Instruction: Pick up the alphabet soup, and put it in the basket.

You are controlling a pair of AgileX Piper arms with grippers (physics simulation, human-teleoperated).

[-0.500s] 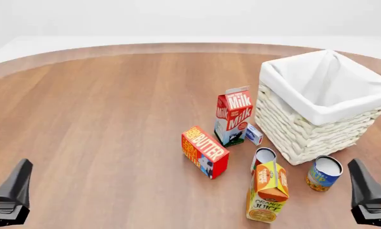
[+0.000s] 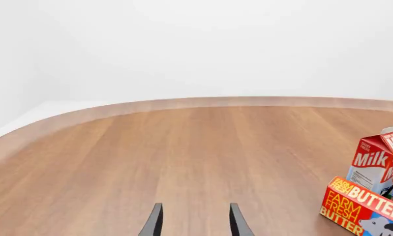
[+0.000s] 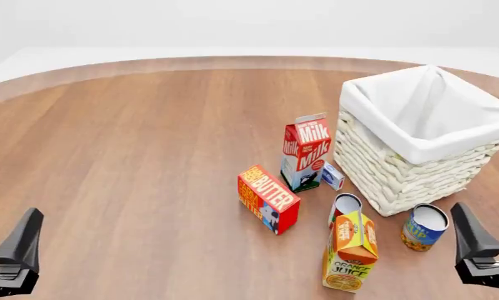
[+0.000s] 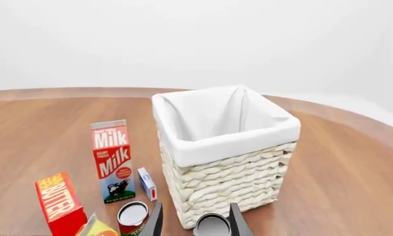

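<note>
The alphabet soup [image 3: 425,227] is a small blue-labelled can with a pale top. It stands upright on the table just in front of the basket [image 3: 424,134], a large cream woven basket with a white liner. My right gripper [image 3: 493,239] is open and empty, low at the front right, a little right of the can and nearer to me. In the right wrist view the can's top [image 4: 213,226] shows between the spread fingers [image 4: 237,221], with the basket [image 4: 226,142] behind it. My left gripper [image 3: 1,250] is open and empty at the front left, far from the can; the left wrist view shows its fingers [image 2: 154,223] over bare table.
A milk carton [image 3: 306,152], a butter box [image 3: 268,197], a small blue-white box [image 3: 333,175], a reddish can [image 3: 346,205] and an orange juice carton [image 3: 351,251] stand left of the soup can. The reddish can is closest to it.
</note>
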